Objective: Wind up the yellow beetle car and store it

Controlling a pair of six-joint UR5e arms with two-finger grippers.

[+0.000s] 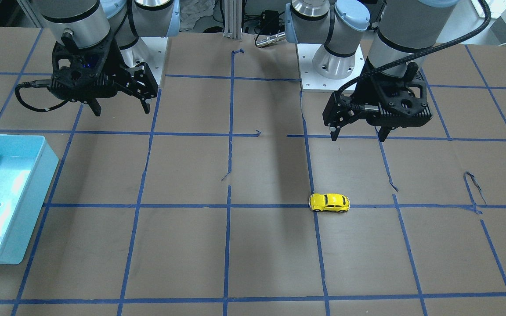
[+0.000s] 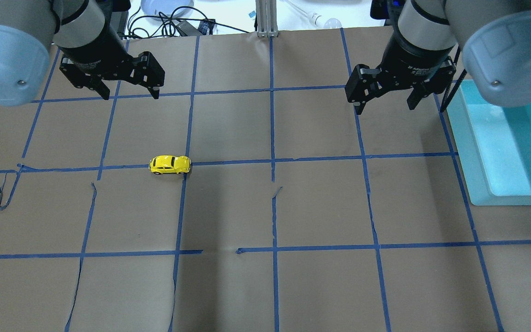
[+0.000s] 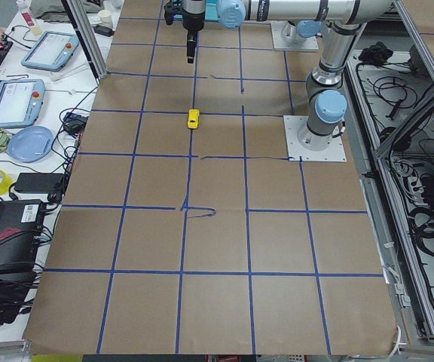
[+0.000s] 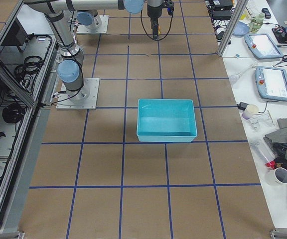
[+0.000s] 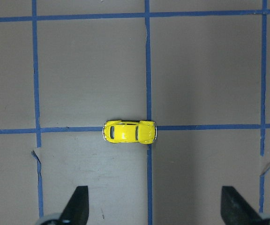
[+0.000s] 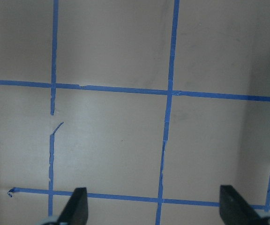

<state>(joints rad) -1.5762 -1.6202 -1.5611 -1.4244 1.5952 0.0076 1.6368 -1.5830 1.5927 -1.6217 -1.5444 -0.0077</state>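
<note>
The one tiny yellow beetle-bodied toy car (image 2: pixel 170 165) sits left of centre in the overhead frame on the brown, blue-taped surface (image 2: pixel 321 207). Its long axis runs left-right, parallel to the gap of the left arm's jaws, the nearer pair, spread and empty above it in frame. The right arm's jaws, also spread, hang upper right by the single light-blue plastic bin (image 2: pixel 459 133).

Bright, even light, soft shadows, glare in teal bin (image 1: pixel 37 206).
</note>
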